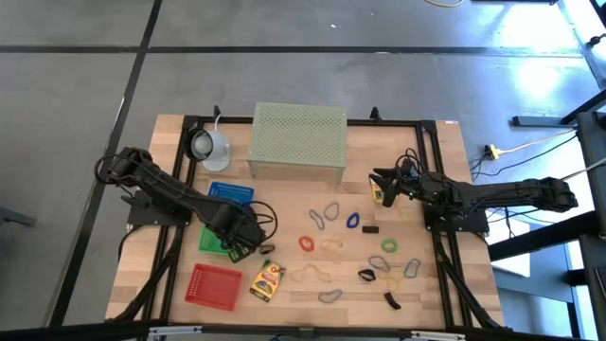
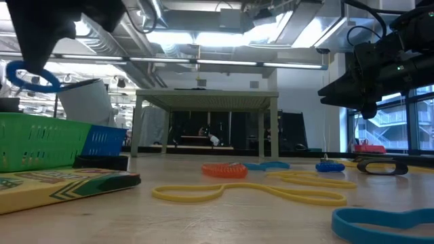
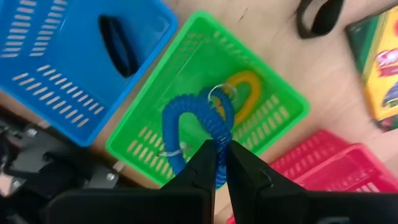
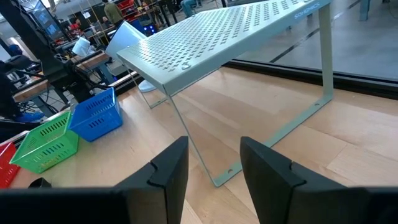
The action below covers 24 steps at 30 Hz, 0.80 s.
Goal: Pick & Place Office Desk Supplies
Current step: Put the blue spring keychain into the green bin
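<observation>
- The left end effector (image 3: 219,163) is clamped on a blue coiled loop (image 3: 198,124), which hangs straight below it over the green basket (image 3: 155,134).
- A yellow loop (image 3: 245,93) already lies inside.
- The right end effector (image 4: 214,168) waits half-open near the mesh stand (image 4: 249,37), farther off.

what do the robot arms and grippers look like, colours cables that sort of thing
Both arms are dark, nearly black, jointed segments. The left arm runs in from the table's left edge, the right arm from its right, with thin black cables looping near its wrist. Each ends in a two-finger gripper: the left gripper has tapered matte black fingers, and the right gripper has broad, blocky black fingers. No markings show.
</observation>
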Each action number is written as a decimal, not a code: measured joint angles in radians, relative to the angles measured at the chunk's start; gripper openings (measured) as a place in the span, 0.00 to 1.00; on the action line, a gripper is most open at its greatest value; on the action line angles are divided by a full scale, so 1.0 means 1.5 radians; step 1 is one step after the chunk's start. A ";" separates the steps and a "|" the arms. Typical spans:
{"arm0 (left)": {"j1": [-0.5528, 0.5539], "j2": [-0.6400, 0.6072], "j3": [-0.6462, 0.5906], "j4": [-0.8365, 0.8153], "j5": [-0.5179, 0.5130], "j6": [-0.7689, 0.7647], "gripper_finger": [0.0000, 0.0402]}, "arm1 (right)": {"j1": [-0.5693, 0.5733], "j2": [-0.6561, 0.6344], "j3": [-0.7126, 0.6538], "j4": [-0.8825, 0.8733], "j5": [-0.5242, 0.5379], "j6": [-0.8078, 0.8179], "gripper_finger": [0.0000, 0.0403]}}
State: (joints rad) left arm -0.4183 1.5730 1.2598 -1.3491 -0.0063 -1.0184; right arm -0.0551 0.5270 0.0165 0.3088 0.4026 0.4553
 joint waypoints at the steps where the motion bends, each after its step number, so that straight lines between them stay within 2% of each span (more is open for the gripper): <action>1: 0.001 0.000 0.000 0.003 0.000 0.000 0.04 | 0.000 0.000 0.000 0.000 0.000 0.000 0.36; 9: 0.001 0.004 -0.001 0.007 0.004 0.017 0.04 | 0.000 0.000 0.000 0.000 0.000 0.000 0.36; 12: 0.001 0.007 -0.024 0.018 0.007 0.023 0.04 | 0.000 0.000 0.000 0.000 0.000 0.000 0.36; 18: 0.001 0.007 -0.093 0.088 0.067 0.025 0.04 | 0.000 0.000 0.000 0.000 0.000 0.000 0.36; 24: 0.001 0.007 -0.105 0.086 0.061 0.024 0.04 | 0.000 0.000 0.000 0.000 0.000 0.000 0.36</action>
State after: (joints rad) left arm -0.4164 1.5837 1.1023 -1.2203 0.0846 -0.9825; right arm -0.0555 0.5270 0.0166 0.3089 0.4026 0.4553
